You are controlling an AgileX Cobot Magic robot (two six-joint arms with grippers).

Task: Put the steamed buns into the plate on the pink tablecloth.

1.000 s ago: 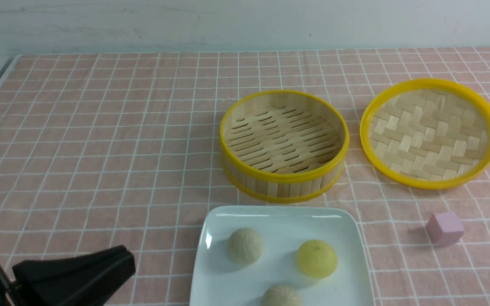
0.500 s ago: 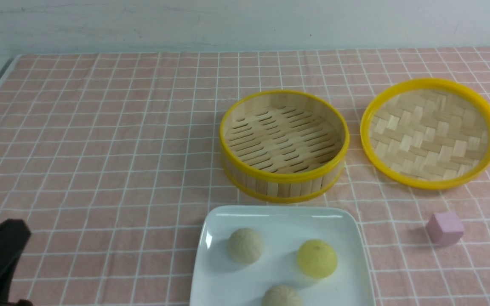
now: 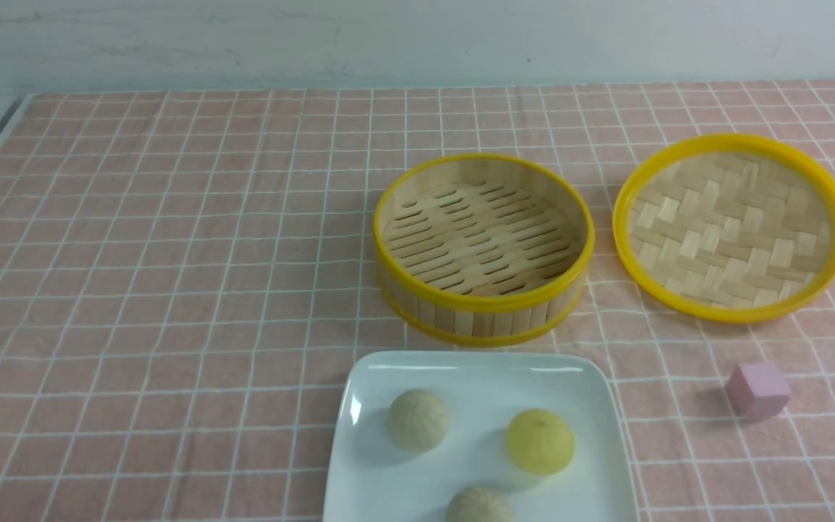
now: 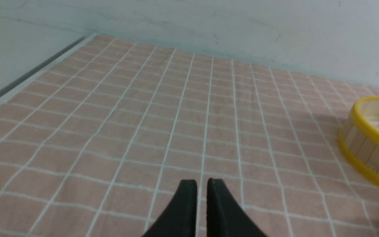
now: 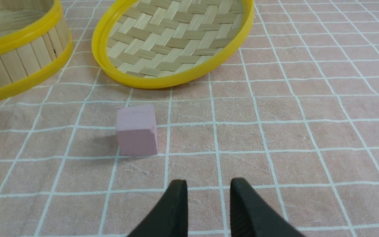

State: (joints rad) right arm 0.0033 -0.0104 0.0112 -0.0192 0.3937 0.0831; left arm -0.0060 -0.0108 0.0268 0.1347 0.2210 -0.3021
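All three steamed buns (image 3: 480, 449) lie on the plate (image 3: 359, 464). Left claw (image 4: 201, 187) is nearly closed, right claw (image 5: 208, 189) narrow, both empty; any careless swing could push the plate.

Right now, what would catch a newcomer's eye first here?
Probably the white plate at the near edge of the pink tablecloth, holding the yellow bun and two beige buns. Behind it stand the empty yellow-rimmed steamer and, to its right, the woven lid.
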